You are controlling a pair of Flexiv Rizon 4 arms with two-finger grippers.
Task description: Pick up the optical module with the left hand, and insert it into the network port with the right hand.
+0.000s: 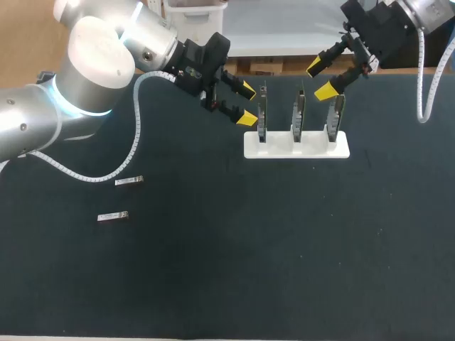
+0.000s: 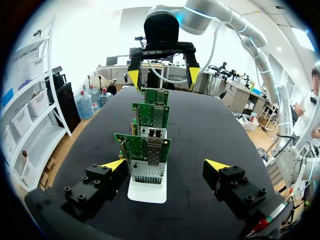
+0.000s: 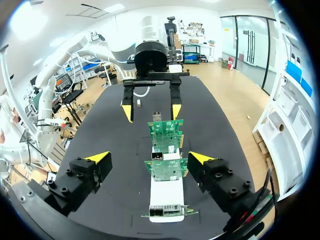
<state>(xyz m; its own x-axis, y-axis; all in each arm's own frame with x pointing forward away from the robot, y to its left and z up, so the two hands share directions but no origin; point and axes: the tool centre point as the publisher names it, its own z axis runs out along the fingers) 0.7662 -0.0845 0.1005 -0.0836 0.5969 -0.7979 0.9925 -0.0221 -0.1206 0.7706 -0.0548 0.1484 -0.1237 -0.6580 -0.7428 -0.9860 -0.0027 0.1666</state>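
Two silver pieces lie flat on the black table (image 1: 213, 270), far from both claws: one optical module (image 1: 129, 181) and, near it, a second optical module (image 1: 113, 216). The left gripper (image 1: 247, 104) is wide open and empty by one end of the white stand (image 1: 296, 149) of green boards (image 1: 299, 114); the right gripper (image 1: 321, 78), wide open and empty too, is by the other.
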